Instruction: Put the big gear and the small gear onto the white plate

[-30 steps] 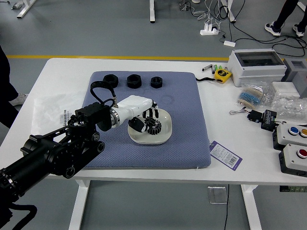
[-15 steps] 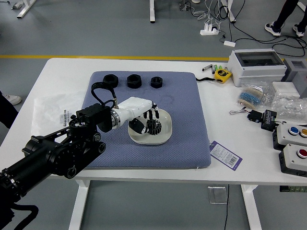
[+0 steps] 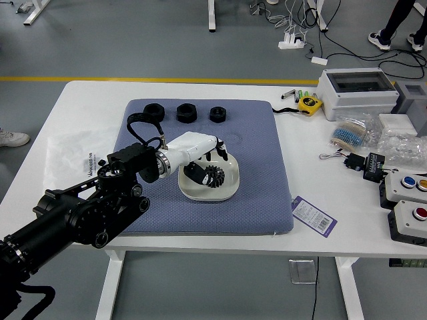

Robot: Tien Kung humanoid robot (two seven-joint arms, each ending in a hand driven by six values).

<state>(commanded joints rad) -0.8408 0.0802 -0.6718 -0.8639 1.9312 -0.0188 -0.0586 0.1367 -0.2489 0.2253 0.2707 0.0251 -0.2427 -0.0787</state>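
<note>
Presently, left robot hand (image 3: 200,157) is over the white plate (image 3: 227,190), reaching in from the left. State: open, grasping nothing; fingers (image 3: 221,151) raised above the plate, the thumb lower, close to the gear. Contact between thumb and gear: cannot tell.

Dark toothed gear (image 3: 215,177) sits on the plate, around its middle. Big or small one: cannot tell from this view.

Plate rests on a blue-grey mat (image 3: 260,200) on the white table (image 3: 87,103). Along the mat's far edge, in a row: left black piece (image 3: 155,112), middle black piece (image 3: 187,113), right black piece (image 3: 217,115), all apart from the plate.

Surroundings: clear plastic bag (image 3: 65,150) left of the mat; yellow tape measure (image 3: 309,105) beyond its far right corner; purple-edged label card (image 3: 313,216) by its right edge, near side. Farther right, two button boxes (image 3: 405,190), at the table's right edge.
</note>
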